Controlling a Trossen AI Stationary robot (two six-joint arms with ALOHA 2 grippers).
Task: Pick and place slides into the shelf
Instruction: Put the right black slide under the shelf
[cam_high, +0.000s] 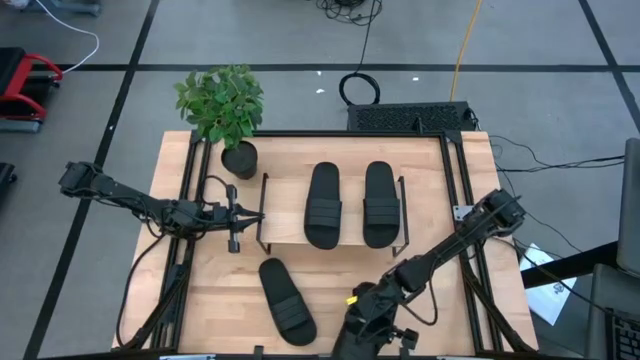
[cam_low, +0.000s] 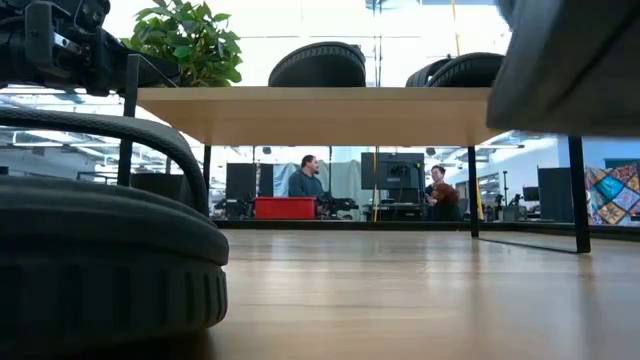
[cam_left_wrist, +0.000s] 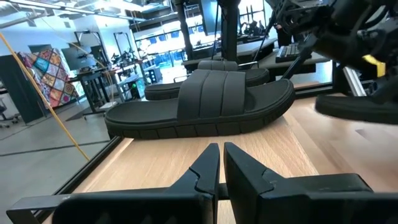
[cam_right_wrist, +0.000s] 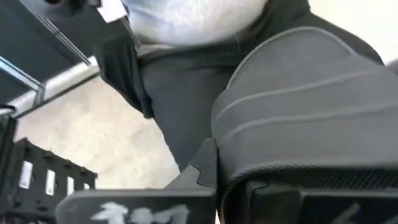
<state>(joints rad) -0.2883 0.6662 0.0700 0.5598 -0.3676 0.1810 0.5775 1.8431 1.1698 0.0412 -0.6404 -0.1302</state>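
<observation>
I hold the right gripper pinching one of the slides by its strap for shelving, while my left gripper, pressed together, waits just short of the shelf, two slides ahead.

The left arm reaches in from the bench's left edge, stretched almost level, its wrist turned toward the centre. The left gripper sits well above the bench, and its two dark fingers lie pressed close together with only a thin slit between them. The right arm comes from the right edge and folds diagonally down toward the near edge, elbow bent. The right gripper hangs at the near edge of the bench, wrist tipped over, its fingers clamped on a slide.
</observation>
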